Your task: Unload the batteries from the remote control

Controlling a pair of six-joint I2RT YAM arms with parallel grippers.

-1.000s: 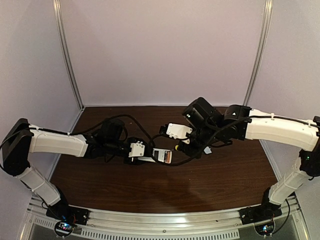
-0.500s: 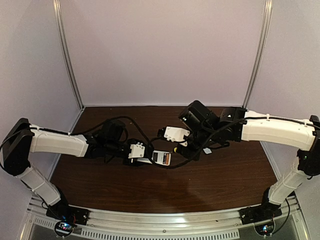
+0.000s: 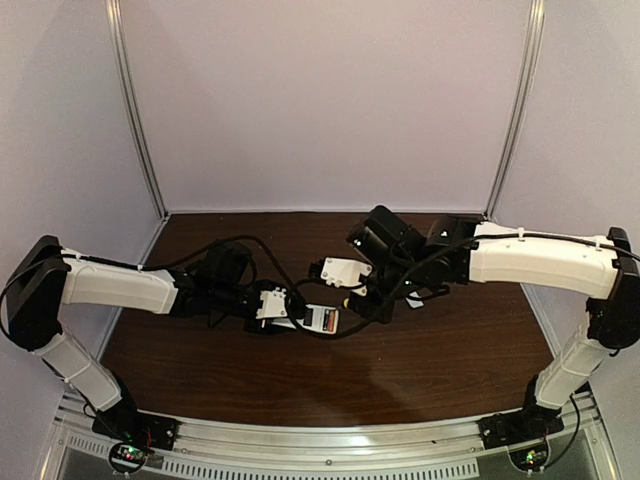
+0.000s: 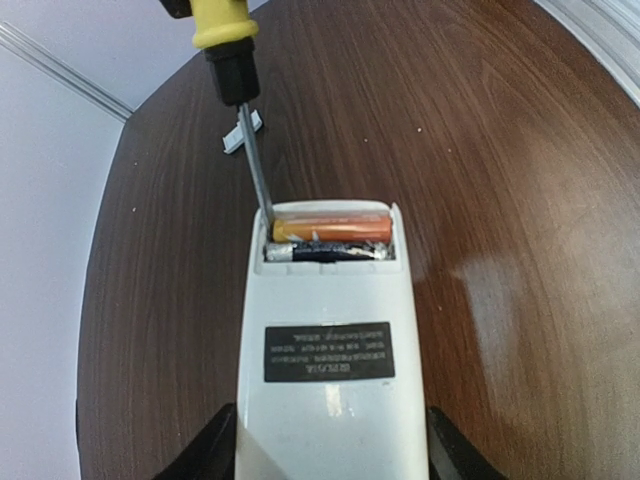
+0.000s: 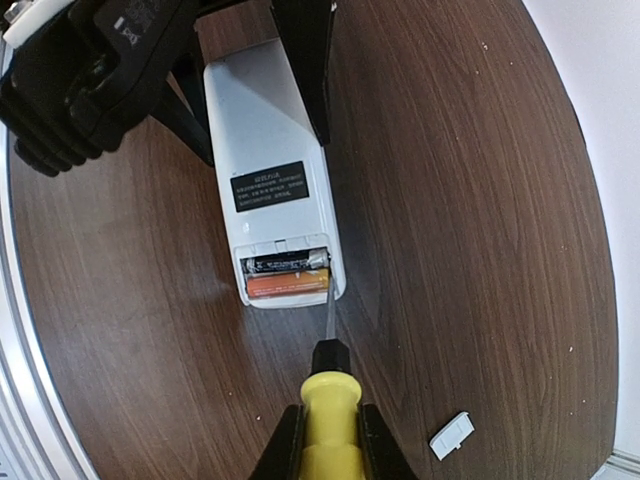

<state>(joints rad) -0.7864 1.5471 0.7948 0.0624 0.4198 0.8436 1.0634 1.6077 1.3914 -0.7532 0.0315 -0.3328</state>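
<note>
The white remote control is held back up above the table with its battery bay open. Two batteries sit side by side in the bay, an orange one at the end and a dark one behind it. My left gripper is shut on the remote's sides, near the end away from the bay. My right gripper is shut on a yellow-handled screwdriver. The screwdriver's tip touches the corner of the bay at one end of the orange battery.
A small white cover piece lies on the brown table beside the screwdriver handle. The same cover piece lies beyond the remote in the left wrist view. Both arms meet over the middle of the table.
My right arm has swung left and brought the screwdriver to the remote's open end. The left arm and the remote have hardly moved.
</note>
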